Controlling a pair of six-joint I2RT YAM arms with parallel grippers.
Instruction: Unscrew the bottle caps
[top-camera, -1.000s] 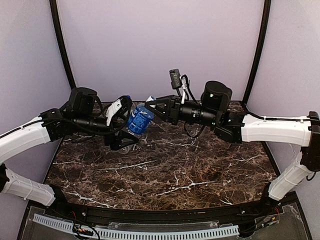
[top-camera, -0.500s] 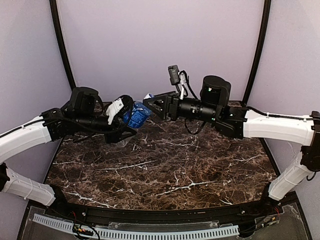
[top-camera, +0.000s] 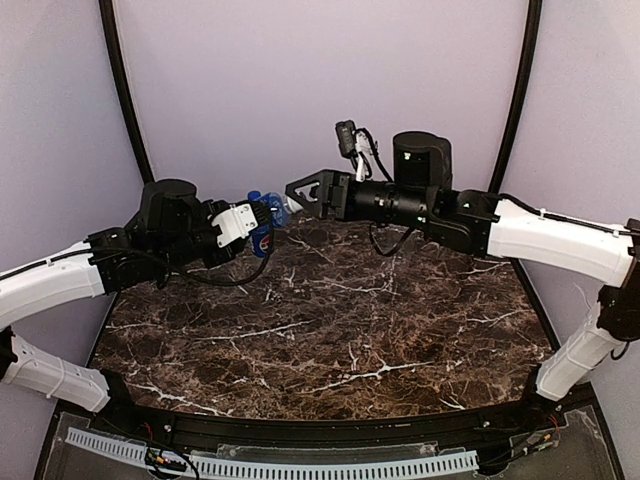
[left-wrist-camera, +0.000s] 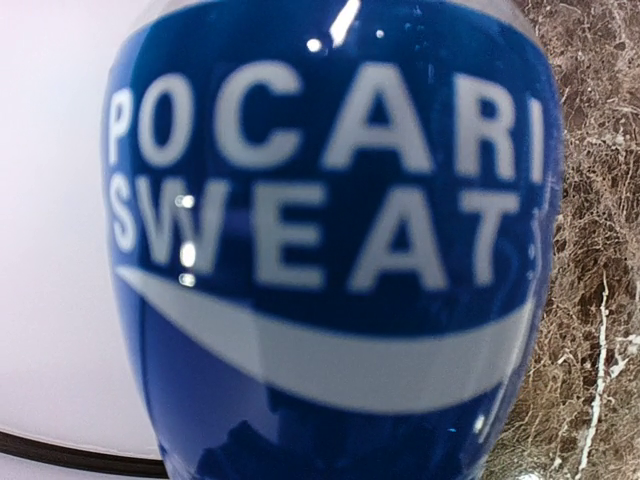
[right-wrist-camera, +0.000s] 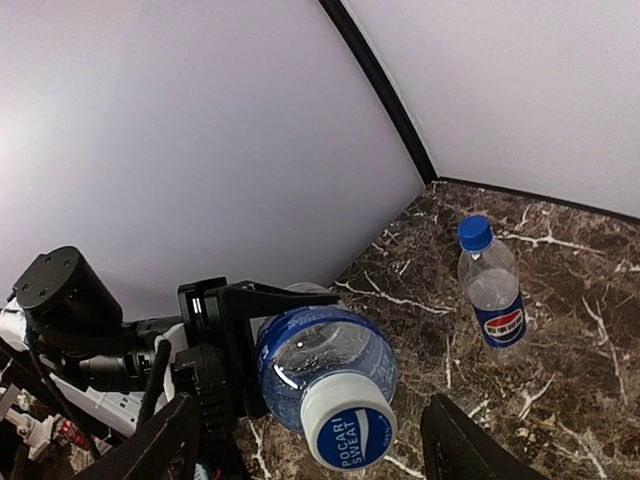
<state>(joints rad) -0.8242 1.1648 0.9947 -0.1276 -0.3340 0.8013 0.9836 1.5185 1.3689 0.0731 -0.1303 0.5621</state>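
Right wrist view: the right gripper (right-wrist-camera: 312, 403) is closing again after releasing the Pocari Sweat cap (right-wrist-camera: 348, 435) pinched earlier. The left gripper (top-camera: 255, 228) is clamping the bottle (right-wrist-camera: 320, 362) above the marble table (right-wrist-camera: 565, 385); cap seated, so another twist looks needed.

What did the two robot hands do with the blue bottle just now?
The left gripper closed on the blue bottle and lifted it a little toward its own side. The right gripper let go of the cap, opened and shifted slightly. The cap stayed on the bottle.
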